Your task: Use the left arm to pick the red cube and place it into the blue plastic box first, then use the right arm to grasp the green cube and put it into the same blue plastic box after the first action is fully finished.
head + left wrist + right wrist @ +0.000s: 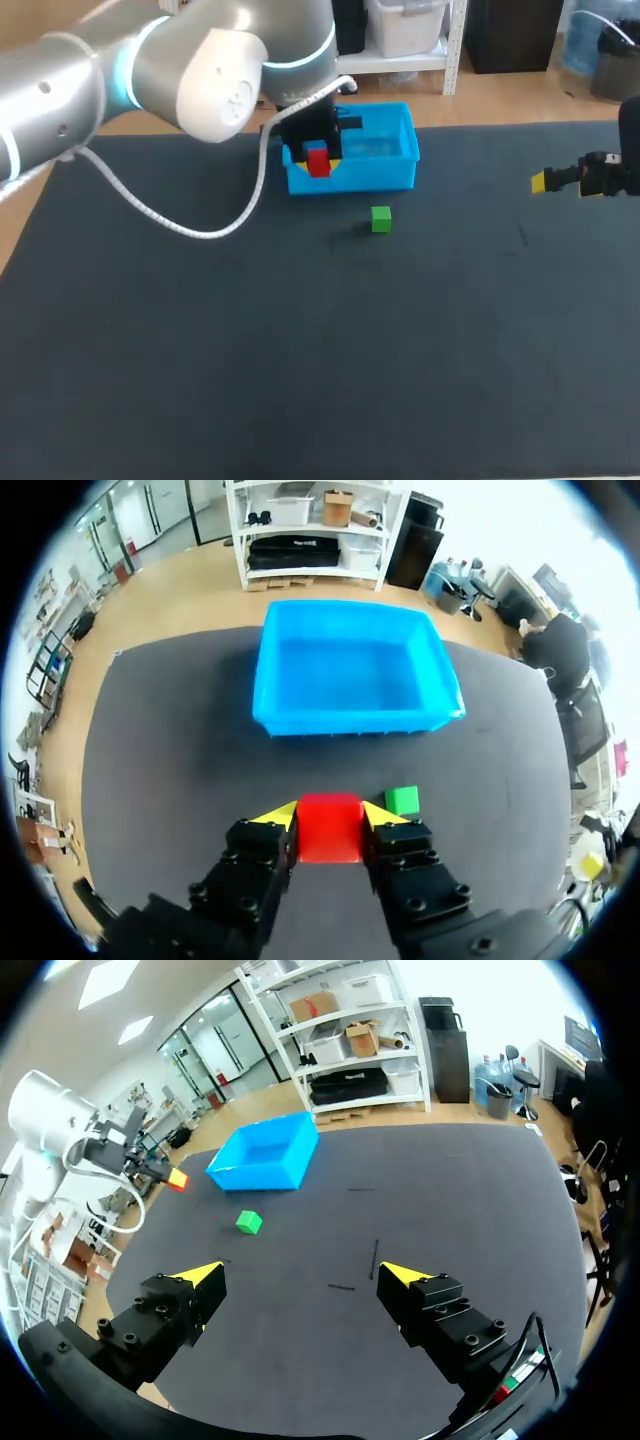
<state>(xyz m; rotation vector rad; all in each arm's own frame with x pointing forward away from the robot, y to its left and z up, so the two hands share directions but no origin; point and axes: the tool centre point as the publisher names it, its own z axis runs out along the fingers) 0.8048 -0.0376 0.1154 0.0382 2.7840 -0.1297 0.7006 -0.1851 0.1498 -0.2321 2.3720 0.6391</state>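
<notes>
Over the dark table [300, 380], toward its far side, my left pincer [330, 813] is clenched on the red cube [330, 830]. One yellow-tipped finger presses each side of it, and the cube hangs clear of the tabletop. In the left wrist view the blue box [352, 716] lies ahead of my fingers, open and with nothing inside it. The cube is not yet in the box. From the head view the held cube [318, 163] shows against the box's near left corner [400, 175], but I cannot tell from there whether it is over the rim or just short of it.

The green cube [381, 219] sits on the table, a little nearer to me than the box and apart from it. In the left wrist view it shows just beyond my left pincer's finger [403, 800]. A white cable [190, 228] droops from my left arm in a loop over the table.

My right pincer [300, 1275] is released, its two fingers spread wide with only bare table between them. It hovers at the table's right side, well apart from the green cube and the box.
</notes>
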